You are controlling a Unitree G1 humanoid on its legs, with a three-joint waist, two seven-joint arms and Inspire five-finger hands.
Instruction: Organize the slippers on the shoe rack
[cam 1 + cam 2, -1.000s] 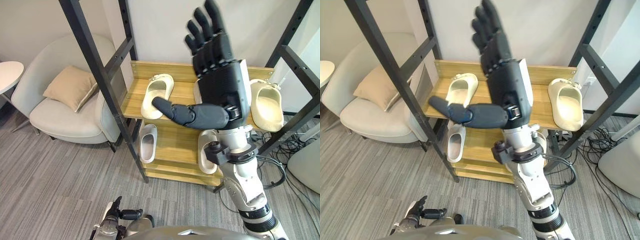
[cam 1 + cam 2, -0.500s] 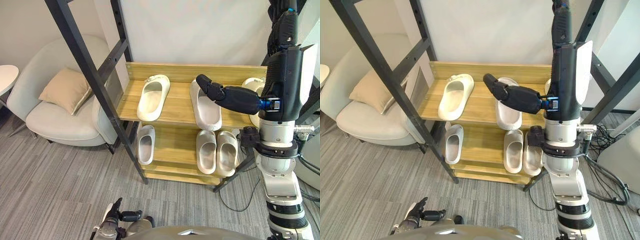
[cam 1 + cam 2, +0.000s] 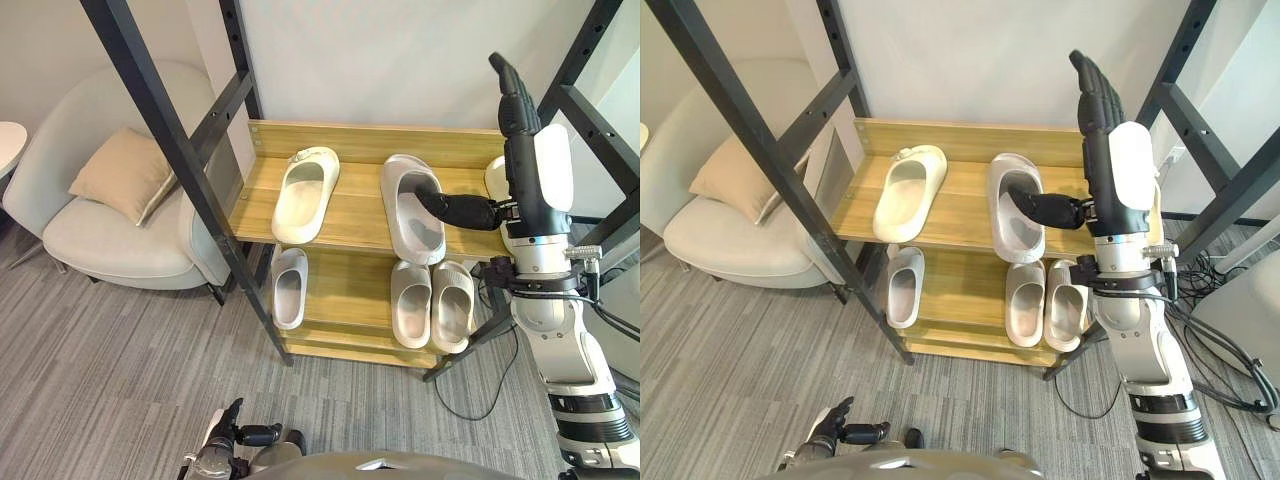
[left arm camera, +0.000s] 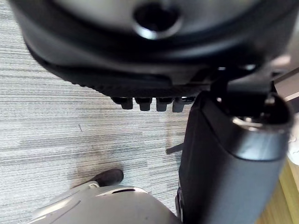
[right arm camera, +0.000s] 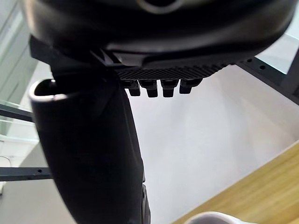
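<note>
Grey striped carpet (image 3: 120, 370) runs under a wooden shoe rack (image 3: 355, 205) set in a black metal frame against a pale wall. A light armchair (image 3: 110, 235) with a tan cushion (image 3: 118, 172) stands to the rack's left.

On the upper shelf a cream slipper (image 3: 305, 195) lies at the left, toe toward the wall. A paler grey slipper (image 3: 412, 208) lies near the middle, well apart from it. A third slipper (image 3: 497, 178) sits at the shelf's right end, mostly hidden behind the robot's arm. On the lower shelf (image 3: 345, 290) a single slipper (image 3: 288, 288) lies at the left, and two more (image 3: 411, 303) (image 3: 453, 306) lie side by side at the right, touching or nearly so.

The right hand (image 3: 520, 140) is raised in front of the rack's right side, fingers straight and pointing upward, holding nothing. Its thumb (image 3: 455, 208) sticks out sideways across the opening of the grey slipper; whether it touches cannot be told. The left hand (image 3: 240, 435) hangs low over the carpet, fingers relaxed and empty.
</note>
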